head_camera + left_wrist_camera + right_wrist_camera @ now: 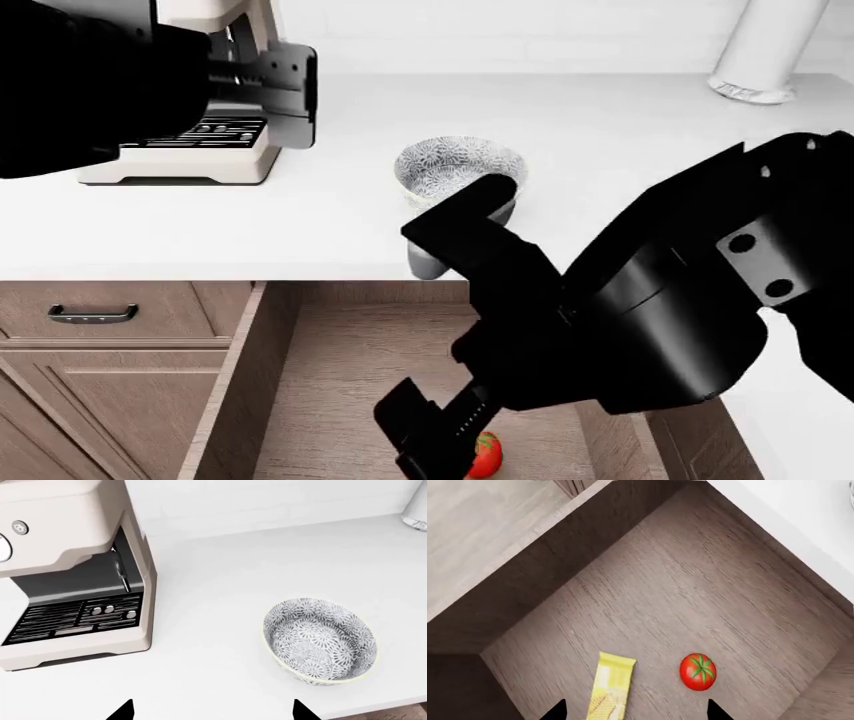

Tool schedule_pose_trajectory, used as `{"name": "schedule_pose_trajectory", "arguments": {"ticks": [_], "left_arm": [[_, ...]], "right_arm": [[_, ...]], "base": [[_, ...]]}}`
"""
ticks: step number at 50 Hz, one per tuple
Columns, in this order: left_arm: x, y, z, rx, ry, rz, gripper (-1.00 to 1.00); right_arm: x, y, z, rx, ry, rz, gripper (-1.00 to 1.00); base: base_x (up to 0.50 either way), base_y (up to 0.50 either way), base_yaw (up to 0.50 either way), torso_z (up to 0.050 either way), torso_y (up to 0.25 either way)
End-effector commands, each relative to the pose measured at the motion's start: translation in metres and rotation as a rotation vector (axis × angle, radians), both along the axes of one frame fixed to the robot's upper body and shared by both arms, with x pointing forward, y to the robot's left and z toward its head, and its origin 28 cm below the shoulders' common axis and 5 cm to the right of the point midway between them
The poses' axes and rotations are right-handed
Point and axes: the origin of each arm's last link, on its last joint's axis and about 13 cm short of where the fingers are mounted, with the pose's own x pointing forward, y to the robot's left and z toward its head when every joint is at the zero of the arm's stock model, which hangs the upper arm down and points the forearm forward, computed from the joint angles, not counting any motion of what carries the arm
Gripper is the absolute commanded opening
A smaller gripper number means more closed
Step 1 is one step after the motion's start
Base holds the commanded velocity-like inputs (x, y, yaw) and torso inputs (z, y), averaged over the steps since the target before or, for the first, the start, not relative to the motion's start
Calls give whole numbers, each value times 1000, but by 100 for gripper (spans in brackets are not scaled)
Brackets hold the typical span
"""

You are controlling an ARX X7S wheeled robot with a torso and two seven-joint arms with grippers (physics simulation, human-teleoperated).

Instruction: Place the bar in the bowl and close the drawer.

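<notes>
Inside wood-grain drawer (694, 590), flat yellow bar (610, 686), round tomato (698, 671), right end effector (635, 711) spread

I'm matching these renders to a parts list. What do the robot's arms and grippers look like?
Both arms are plain matte black, blocky and angular. The right arm has a bulky rounded housing with a pale plate bearing two dark screw holes. The right gripper is black with a ridged rail. No cables or markings show.

Home kitchen, simulated. Before me: white countertop (334, 230); cream espresso machine (200, 140) at my 11 o'clock; patterned bowl (461, 170) at 12; wood-grain cabinet fronts (94, 400) below; open drawer (334, 380) holding a tomato (698, 671) and snack bar (608, 690).
</notes>
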Motion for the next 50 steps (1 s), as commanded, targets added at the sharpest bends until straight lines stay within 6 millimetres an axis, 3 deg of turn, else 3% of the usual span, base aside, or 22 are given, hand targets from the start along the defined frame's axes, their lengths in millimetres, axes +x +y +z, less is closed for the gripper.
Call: {"name": "schedule_pose_trajectory", "arguments": {"ticks": [1, 9, 50], "left_arm": [[0, 0, -2, 4, 2, -3, 100], [1, 0, -5, 7, 6, -1, 100], [4, 4, -9, 5, 15, 3, 100]], "right_arm": [[2, 12, -26, 31, 36, -58, 100], [1, 20, -49, 47, 26, -116, 100], [23, 37, -97, -15, 203, -126, 100]], "base": [[0, 0, 0, 0, 0], [0, 0, 0, 0, 0], [0, 0, 0, 0, 0]]}}
